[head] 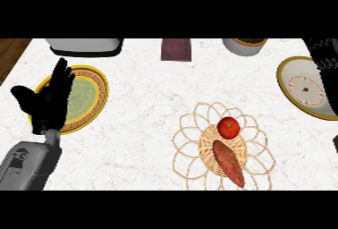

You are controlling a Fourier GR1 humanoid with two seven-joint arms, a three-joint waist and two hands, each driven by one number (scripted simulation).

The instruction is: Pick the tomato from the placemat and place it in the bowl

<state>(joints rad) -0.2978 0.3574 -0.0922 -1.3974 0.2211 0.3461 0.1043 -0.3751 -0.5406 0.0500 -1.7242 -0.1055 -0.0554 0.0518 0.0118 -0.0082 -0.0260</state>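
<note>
A red tomato rests on the far part of a woven placemat, right of centre. Beside it on the mat, nearer to me, lies a long reddish sweet potato. The yellow-rimmed white bowl stands at the right, beyond the mat. My left hand is open at the left, fingers up, far from the tomato and overlapping a plate. My right hand shows only as a black shape at the right edge, covering the bowl's right side.
A green and yellow plate lies at the left under my left hand. Along the far edge stand a grey appliance, a dark red box and a white pot. The counter ends at the far left corner.
</note>
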